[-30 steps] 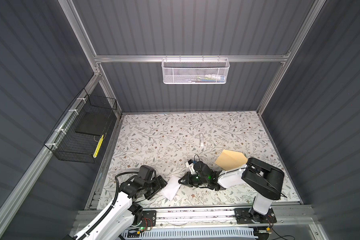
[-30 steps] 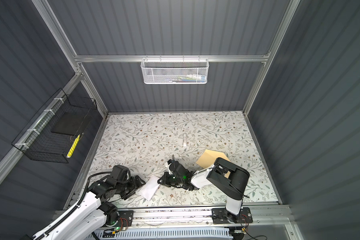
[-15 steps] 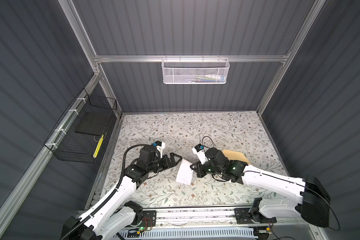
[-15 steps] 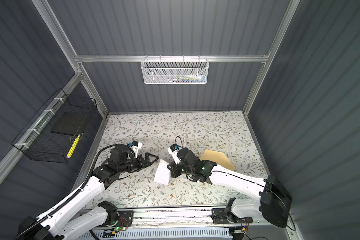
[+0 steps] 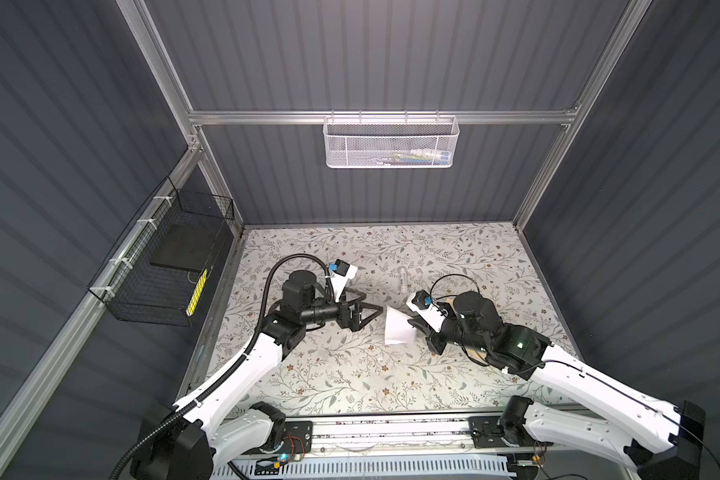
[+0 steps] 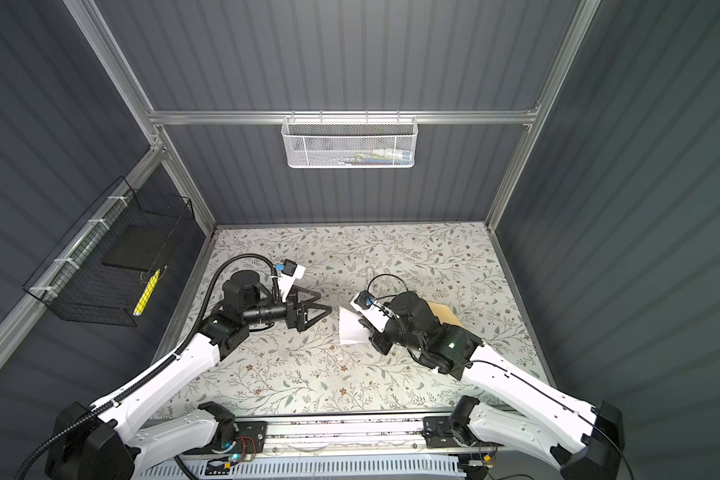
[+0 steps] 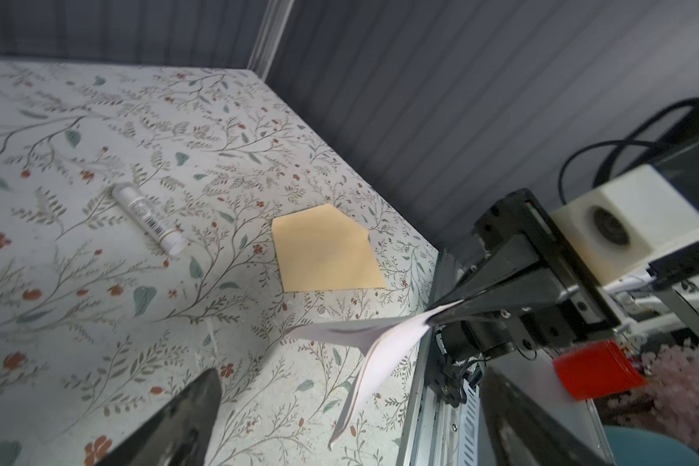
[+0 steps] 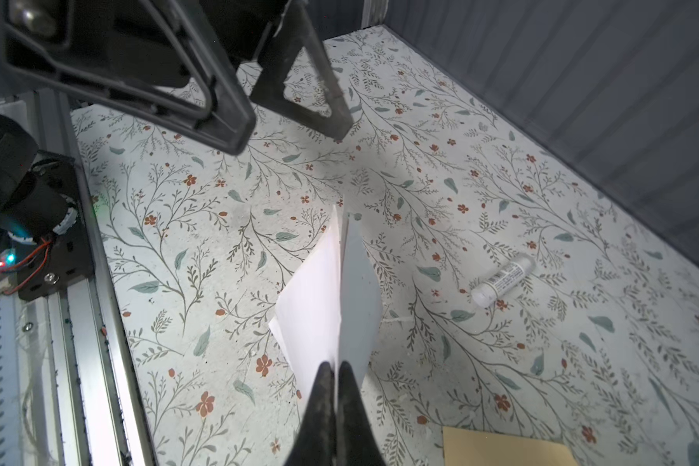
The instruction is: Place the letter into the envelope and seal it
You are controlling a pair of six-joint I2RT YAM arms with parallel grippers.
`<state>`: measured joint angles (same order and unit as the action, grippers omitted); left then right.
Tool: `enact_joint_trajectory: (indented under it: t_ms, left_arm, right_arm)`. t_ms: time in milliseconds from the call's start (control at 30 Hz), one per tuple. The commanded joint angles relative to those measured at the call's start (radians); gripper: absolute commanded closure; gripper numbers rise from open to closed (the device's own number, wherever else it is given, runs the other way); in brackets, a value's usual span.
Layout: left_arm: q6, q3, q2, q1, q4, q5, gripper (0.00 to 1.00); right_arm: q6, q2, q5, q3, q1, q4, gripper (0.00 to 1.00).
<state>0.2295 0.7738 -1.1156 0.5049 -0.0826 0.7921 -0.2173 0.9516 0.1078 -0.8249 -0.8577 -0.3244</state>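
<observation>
The letter point(image 5: 396, 330) point(image 6: 351, 330) point(image 8: 319, 298) is a white folded sheet held up above the floral table. My right gripper point(image 5: 412, 328) point(image 6: 366, 326) point(image 8: 335, 365) is shut on its near edge. In the left wrist view the letter point(image 7: 380, 343) sags from that grip. My left gripper point(image 5: 371, 302) point(image 6: 325, 302) point(image 7: 352, 375) stands open and empty just left of the letter, apart from it. The tan envelope point(image 7: 323, 250) point(image 6: 443, 313) point(image 8: 501, 448) lies flat on the table behind the right arm, which hides much of it in both top views.
A small white tube point(image 5: 403, 278) point(image 7: 148, 218) point(image 8: 501, 280) lies on the table behind the letter. A white mesh basket point(image 5: 391, 141) hangs on the back wall, and a black wire basket point(image 5: 163, 274) on the left wall. A metal rail point(image 5: 371, 428) runs along the front edge.
Both arms have come up from the table's front edge. The right gripper carried the letter up toward the middle. The left gripper opened fully and now faces the letter.
</observation>
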Motion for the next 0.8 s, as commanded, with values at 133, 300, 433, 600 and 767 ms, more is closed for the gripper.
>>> enact_joint_trajectory:
  t_ms: [133, 300, 433, 600, 767]
  left_arm:
    - [-0.495, 0.142, -0.101, 0.001, 0.21, 0.256, 0.0]
    - [-0.619, 0.222, -0.178, 0.007, 0.337, 0.287, 0.0]
    - [-0.646, 0.243, -0.205, 0.056, 0.349, 0.25, 0.0]
    - [-0.689, 0.263, -0.258, 0.079, 0.439, 0.25, 0.01]
    - [-0.693, 0.269, -0.278, 0.092, 0.45, 0.213, 0.08]
  right_arm:
    - [-0.23, -0.002, 0.079, -0.041, 0.009, -0.016, 1.0]
    - [-0.241, 0.002, 0.114, -0.045, 0.013, -0.019, 1.0]
    - [-0.238, 0.013, 0.129, -0.054, 0.016, -0.034, 1.0]
    - [-0.238, 0.012, 0.144, -0.057, 0.019, -0.027, 1.0]
    - [-0.237, 0.016, 0.176, -0.063, 0.02, -0.025, 1.0]
